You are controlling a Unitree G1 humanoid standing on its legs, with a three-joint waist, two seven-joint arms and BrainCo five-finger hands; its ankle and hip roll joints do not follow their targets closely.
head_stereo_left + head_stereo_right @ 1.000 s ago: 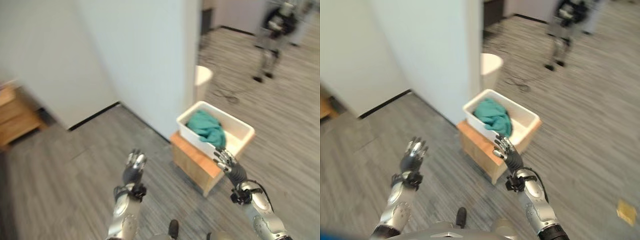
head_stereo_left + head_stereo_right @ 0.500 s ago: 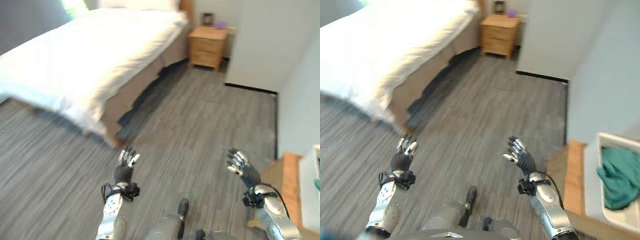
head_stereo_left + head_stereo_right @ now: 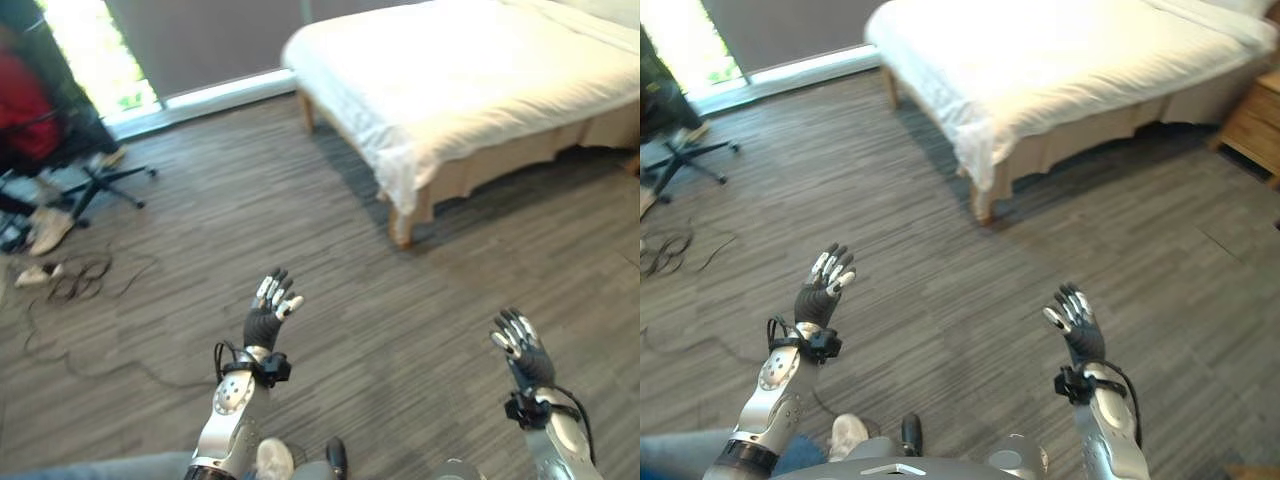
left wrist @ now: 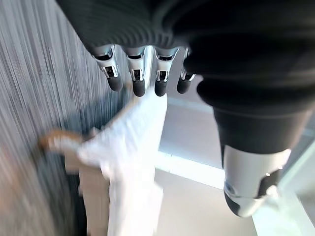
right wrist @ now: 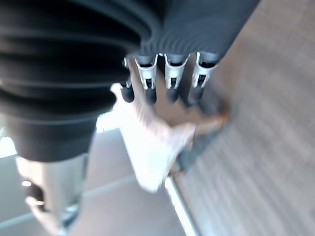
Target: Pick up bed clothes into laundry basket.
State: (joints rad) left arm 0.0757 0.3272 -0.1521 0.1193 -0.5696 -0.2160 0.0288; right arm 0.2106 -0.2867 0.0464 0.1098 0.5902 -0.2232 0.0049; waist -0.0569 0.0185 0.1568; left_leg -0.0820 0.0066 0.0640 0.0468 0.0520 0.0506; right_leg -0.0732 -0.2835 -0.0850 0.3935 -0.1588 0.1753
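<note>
Above a grey wood-plank floor (image 3: pixel 940 260), the robot's left hand (image 3: pixel 823 288) and right hand (image 3: pixel 1076 322) are raised side by side, well apart, fingers straight and spread, each holding nothing and touching nothing. Ahead of them and out of reach stands the bed (image 3: pixel 1060 60), covered in white bed clothes (image 3: pixel 470 70) that lie smooth across the mattress and drape over its near corner, above a tan bed base (image 3: pixel 1080 140) and a wooden leg (image 3: pixel 983 205). Both wrist views look past straight fingertips toward that same draped corner. Beyond the bed's foot, a bright window strip (image 3: pixel 100 60) runs along the floor line beside a dark wall. To the left stand an office chair base (image 3: pixel 100 185), a tangle of cables (image 3: pixel 70 285) on the floor, and a person's shoe (image 3: pixel 45 228). A wooden nightstand (image 3: pixel 1255 125) sits at the right edge.
</note>
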